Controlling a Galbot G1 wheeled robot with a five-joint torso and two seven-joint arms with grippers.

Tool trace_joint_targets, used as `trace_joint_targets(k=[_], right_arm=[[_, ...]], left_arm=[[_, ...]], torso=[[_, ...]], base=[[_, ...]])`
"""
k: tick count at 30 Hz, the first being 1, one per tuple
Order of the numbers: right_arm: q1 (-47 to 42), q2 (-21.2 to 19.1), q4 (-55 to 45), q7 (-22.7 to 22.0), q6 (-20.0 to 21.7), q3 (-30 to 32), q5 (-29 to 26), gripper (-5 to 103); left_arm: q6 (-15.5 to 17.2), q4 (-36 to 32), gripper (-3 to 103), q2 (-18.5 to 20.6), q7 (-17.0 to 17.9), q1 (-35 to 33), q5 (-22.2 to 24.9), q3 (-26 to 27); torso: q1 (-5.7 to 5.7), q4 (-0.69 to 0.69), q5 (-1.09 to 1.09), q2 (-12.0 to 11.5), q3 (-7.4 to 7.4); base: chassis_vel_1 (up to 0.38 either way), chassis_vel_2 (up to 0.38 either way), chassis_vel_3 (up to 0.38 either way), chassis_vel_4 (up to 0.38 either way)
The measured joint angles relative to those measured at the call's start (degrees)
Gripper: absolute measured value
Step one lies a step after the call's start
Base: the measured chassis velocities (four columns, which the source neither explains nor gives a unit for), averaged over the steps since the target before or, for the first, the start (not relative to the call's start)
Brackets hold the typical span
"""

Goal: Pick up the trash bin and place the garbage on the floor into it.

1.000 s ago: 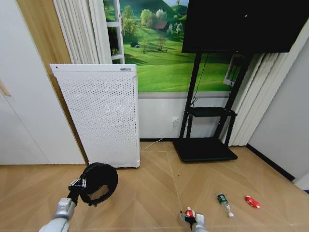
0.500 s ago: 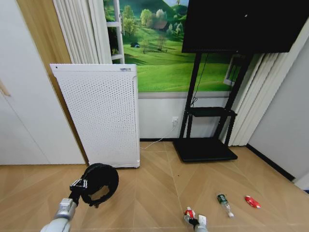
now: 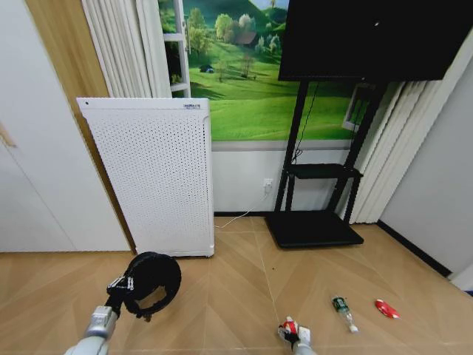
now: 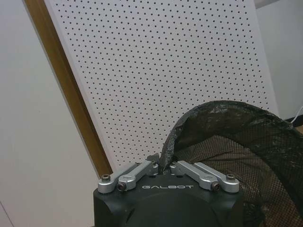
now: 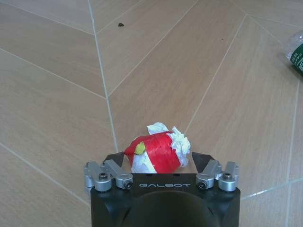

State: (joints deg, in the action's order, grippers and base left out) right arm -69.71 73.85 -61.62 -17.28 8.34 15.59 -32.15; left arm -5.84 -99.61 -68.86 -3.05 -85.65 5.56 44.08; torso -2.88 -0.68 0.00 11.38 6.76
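Black mesh marked the trash bin (image 3: 153, 281) at the lower left of the head frame, its rim pinched by our left pincer (image 3: 120, 285). At bottom centre our right pincer (image 5: 161, 163) was closing on the red-and-white wad (image 5: 157, 152); the bottle (image 3: 341, 309) and red wrapper (image 3: 386, 308) lay on the floor (image 3: 229, 296) at lower right.

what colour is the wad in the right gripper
Red with white bits, wad between the right gripper fingers; clearest in the right wrist view.

Left gripper (image 4: 163, 166) clamped on black mesh trash bin (image 4: 227, 142) rim; white perforated panel (image 4: 156, 71) behind.
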Motion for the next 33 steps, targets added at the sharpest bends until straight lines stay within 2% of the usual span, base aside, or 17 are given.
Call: trace_joint_targets(k=[2,5,7,8,10,11,15,21,24,27,31,32,33], right_arm=[[0.32,0.00,0.33,0.15,-0.03,0.02,0.03,71],[0.42,0.00,0.40,0.18,-0.03,0.02,0.03,66],[0.50,0.00,0.42,0.33,-0.05,0.00,0.02,54],[0.50,0.00,0.42,0.33,-0.05,0.00,0.02,54],[0.41,-0.02,0.39,0.55,-0.07,-0.08,0.15,44],[0.41,-0.02,0.39,0.55,-0.07,-0.08,0.15,44],[-0.13,0.04,-0.09,0.63,-0.14,-0.22,0.42,31],[-2.04,-0.77,-4.06,0.22,0.07,-0.30,0.02,30],[-5.00,-3.42,-11.16,-0.64,0.53,-0.01,-0.93,30],[-5.99,-4.66,-13.56,-0.87,0.60,0.35,-1.19,30],[-12.06,-13.13,-27.81,-1.86,2.10,3.74,-4.91,30],[-12.06,-13.13,-27.81,-1.86,2.10,3.74,-4.91,30],[-13.68,-14.84,-31.42,-0.90,1.83,4.45,-4.86,30]], left_arm=[[-0.06,0.36,4,-0.15,0.01,0.18,-0.02,-0.25],[-0.07,0.46,4,-0.18,0.01,0.25,-0.02,-0.35],[-0.09,0.70,4,-0.20,0.01,0.43,-0.02,-0.53],[-0.09,0.70,4,-0.20,0.01,0.43,-0.02,-0.53],[-0.15,0.89,4,-0.17,-0.02,0.54,0.01,-0.58],[-0.15,0.89,4,-0.17,-0.02,0.54,0.01,-0.58],[-0.23,1.09,4,-0.07,-0.11,0.59,0.08,-0.59],[-0.24,1.13,4,-0.06,-0.13,0.59,0.10,-0.82],[-0.25,1.05,4,0.00,-0.11,0.90,0.34,-1.16],[-0.25,1.03,4,0.07,-0.10,1.10,0.46,-1.32],[-0.23,1.31,4,0.22,0.36,3.00,1.02,-3.78],[-0.23,1.31,4,0.22,0.36,3.00,1.02,-3.78],[-0.05,1.59,4,0.06,0.56,3.74,1.01,-4.98]], torso=[[0.00,0.00,0.00,0.00,0.00],[0.00,0.00,0.00,0.00,0.00],[0.00,0.00,0.00,0.00,0.00],[0.00,0.00,0.00,0.00,0.00],[0.00,0.00,0.00,0.00,0.00],[0.00,0.00,0.00,0.00,0.00],[0.00,0.00,0.00,0.00,0.00],[0.00,0.01,0.01,0.00,0.00],[0.00,0.00,0.01,0.00,0.00],[0.00,0.01,0.03,0.00,0.00],[0.00,0.00,0.01,0.01,0.00],[0.00,0.00,0.01,0.01,0.00],[0.00,0.00,0.00,0.01,0.00]], base=[[0.000,0.000,0.000,0.000],[0.000,0.000,0.000,0.000],[0.000,0.000,0.000,0.000],[0.000,0.000,0.000,0.000],[0.000,0.000,0.000,0.000],[0.000,0.000,0.000,0.000],[0.000,0.000,0.000,0.000],[0.000,0.000,0.000,0.000],[0.000,0.000,0.000,0.000],[0.000,0.000,0.000,0.000],[0.000,0.000,0.000,0.000],[0.000,0.000,0.000,0.000],[0.000,0.000,0.000,0.000]])
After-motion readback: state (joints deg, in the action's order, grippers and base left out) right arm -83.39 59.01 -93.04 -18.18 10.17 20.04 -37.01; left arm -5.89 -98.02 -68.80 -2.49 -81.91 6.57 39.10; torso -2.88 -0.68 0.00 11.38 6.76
